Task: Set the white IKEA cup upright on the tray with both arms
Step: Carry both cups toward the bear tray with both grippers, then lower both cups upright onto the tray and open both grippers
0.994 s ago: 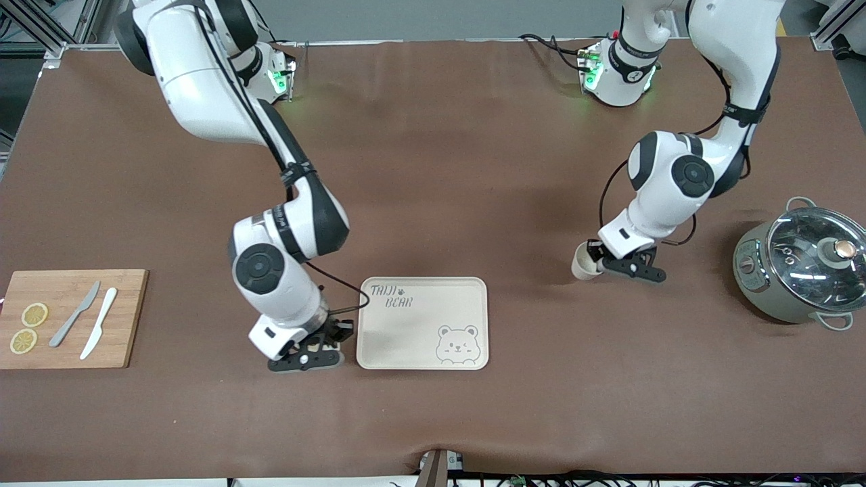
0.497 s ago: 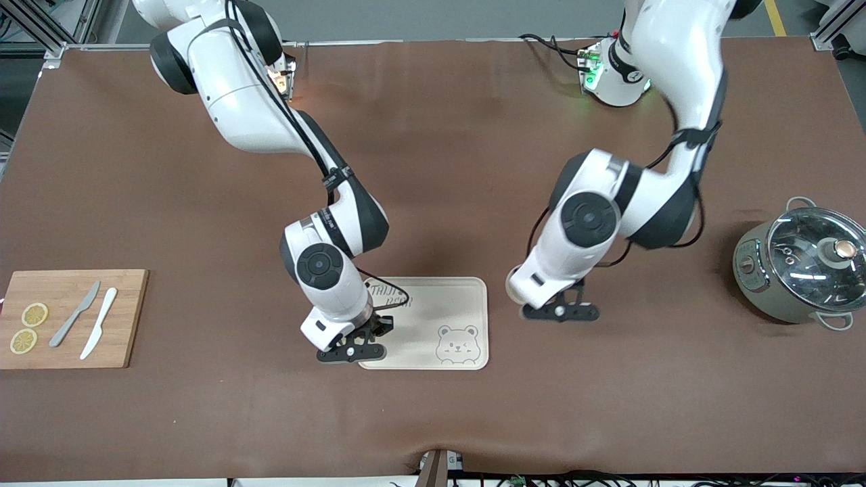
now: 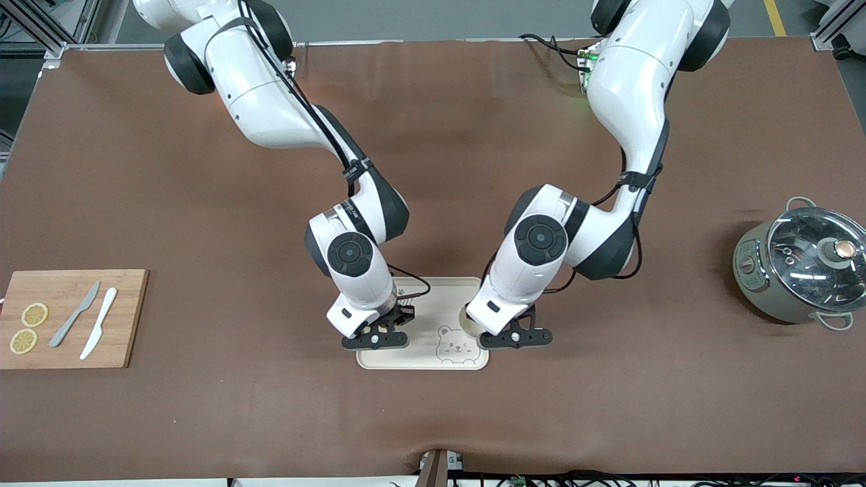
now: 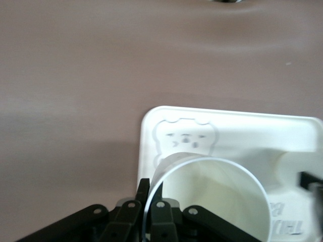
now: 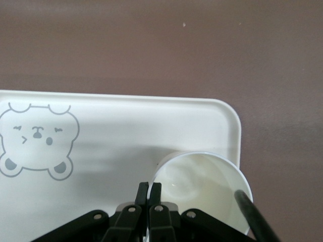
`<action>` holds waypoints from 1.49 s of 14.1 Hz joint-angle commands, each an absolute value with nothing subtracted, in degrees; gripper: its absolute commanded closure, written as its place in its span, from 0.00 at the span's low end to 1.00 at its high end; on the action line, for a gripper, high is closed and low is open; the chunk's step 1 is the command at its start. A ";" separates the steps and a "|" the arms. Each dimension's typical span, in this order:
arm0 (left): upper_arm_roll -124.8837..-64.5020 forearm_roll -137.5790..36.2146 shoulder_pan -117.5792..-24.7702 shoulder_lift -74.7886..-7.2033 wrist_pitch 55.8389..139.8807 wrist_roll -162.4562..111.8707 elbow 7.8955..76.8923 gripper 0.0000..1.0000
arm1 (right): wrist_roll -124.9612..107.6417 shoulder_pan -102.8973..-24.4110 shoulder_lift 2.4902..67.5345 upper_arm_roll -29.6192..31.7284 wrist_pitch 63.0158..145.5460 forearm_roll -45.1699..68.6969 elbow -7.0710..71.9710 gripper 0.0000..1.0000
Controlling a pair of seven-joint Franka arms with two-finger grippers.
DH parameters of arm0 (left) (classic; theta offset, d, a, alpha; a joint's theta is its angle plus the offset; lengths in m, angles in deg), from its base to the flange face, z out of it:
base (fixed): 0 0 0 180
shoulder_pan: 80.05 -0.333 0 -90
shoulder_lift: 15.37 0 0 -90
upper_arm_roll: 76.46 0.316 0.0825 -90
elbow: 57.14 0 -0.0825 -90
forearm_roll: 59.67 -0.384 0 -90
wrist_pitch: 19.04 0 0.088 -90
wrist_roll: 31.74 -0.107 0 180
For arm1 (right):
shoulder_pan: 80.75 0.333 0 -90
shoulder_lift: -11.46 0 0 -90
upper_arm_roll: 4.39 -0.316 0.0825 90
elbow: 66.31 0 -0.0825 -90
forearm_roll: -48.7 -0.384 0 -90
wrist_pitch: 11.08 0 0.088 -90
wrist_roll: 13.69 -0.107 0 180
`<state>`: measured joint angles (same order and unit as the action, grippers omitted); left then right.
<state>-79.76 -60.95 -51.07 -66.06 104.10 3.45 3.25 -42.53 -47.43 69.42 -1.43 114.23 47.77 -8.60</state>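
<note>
Pinching cups' rims, left claw (image 3: 512, 336) and right claw (image 3: 376, 337) overhang tray (image 3: 433, 362) edges

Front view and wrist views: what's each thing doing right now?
left gripper: shut on first white round cup, mouth up, over tray.
right gripper: shut on second white round cup, mouth up, over tray.
flat cream rectangular tray: lying flat.
grey-green round pot: glass lid on.
</note>
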 commanded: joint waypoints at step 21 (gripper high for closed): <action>-76.72 -59.50 -44.11 -76.28 114.29 8.86 2.10 0.00 | -43.49 -53.14 63.68 -1.40 106.70 48.17 -10.76 0.17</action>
<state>-77.85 -60.39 -45.07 -75.82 114.04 7.15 3.00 -42.81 -51.13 65.99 -0.36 108.37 47.84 -11.31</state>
